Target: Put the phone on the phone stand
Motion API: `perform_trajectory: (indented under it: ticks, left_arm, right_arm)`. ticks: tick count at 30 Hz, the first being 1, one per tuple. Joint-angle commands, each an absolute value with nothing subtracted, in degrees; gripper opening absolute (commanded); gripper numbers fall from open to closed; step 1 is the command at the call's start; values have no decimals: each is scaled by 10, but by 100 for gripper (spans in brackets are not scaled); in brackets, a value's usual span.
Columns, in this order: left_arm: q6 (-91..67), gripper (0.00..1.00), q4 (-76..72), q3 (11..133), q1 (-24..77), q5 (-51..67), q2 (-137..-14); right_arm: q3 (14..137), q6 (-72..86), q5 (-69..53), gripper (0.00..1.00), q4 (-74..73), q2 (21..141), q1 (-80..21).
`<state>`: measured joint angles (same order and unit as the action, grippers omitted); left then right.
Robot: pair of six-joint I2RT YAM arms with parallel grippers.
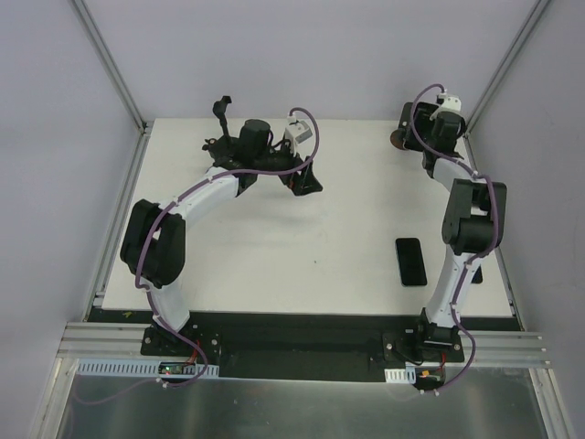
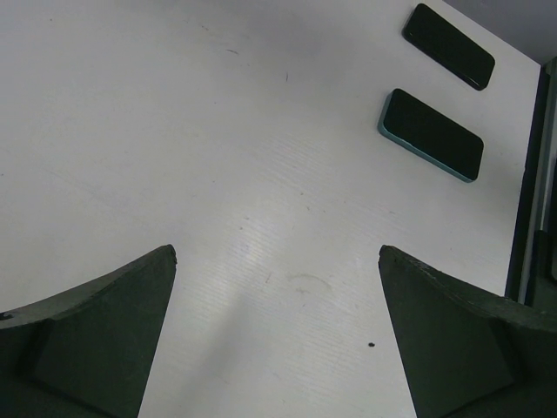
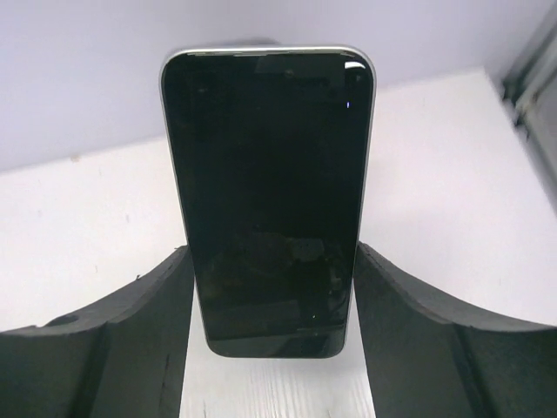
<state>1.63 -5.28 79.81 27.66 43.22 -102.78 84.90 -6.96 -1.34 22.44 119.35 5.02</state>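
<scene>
three phones were in view. the right end effector [image 3: 270,252] gripped one, a silver-edged phone [image 3: 265,192], by its long sides, over the far right corner of the counter [image 2: 174,131]. two more lay flat near the right edge: a teal-edged phone [image 2: 431,133] and a black phone [image 2: 448,45]. the left end effector [image 2: 277,252] was spread wide, holding nothing. one black stand [image 1: 221,112] stood far left, well apart from all three.

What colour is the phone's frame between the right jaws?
The phone has a silver frame; right wrist view.
</scene>
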Motion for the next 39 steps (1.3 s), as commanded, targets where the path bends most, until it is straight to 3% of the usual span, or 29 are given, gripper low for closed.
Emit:
perform_trajectory:
  ticks: [1,9,39]
  left_arm:
    - [10,99,-85,808,275,420,-1026]
    - [1,99,-119,799,274,404,-1027]
    - [-15,99,-119,803,274,422,-1032]
  right_arm:
    - [941,-127,36,0,358,1206,21]
    - [1063,-165,58,0,381,1310,4]
    - [1073,-172,77,0,475,1369,11]
